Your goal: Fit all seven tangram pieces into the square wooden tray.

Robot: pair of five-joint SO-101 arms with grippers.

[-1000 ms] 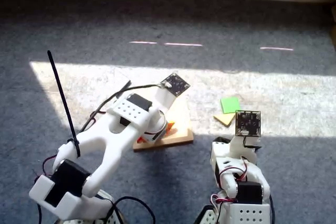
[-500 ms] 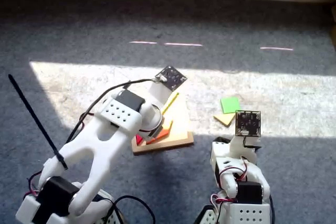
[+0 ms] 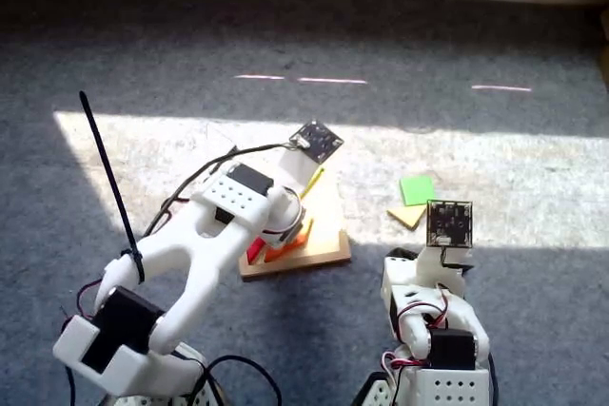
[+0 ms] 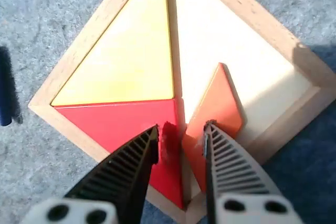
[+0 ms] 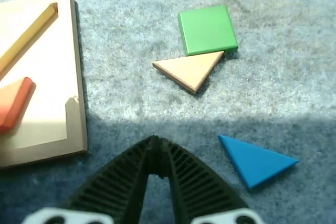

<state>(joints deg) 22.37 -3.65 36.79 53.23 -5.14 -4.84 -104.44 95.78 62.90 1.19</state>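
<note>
While left gripper (image 4: 180, 132) hangs spread over tray (image 4: 262, 23), red triangle (image 4: 113, 119) partly hidden; right gripper (image 5: 156, 141) pressed together.

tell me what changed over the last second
The left arm swung out toward the left, then back over the square wooden tray; its open end effector hangs over the red wooden triangle and orange wooden parallelogram. The right arm, green square piece and tan triangle piece stayed put.

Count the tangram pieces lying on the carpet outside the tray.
3: a green square, a tan triangle touching it, and a blue triangle apart from both, nearer the right gripper. Others may be hidden.
</note>
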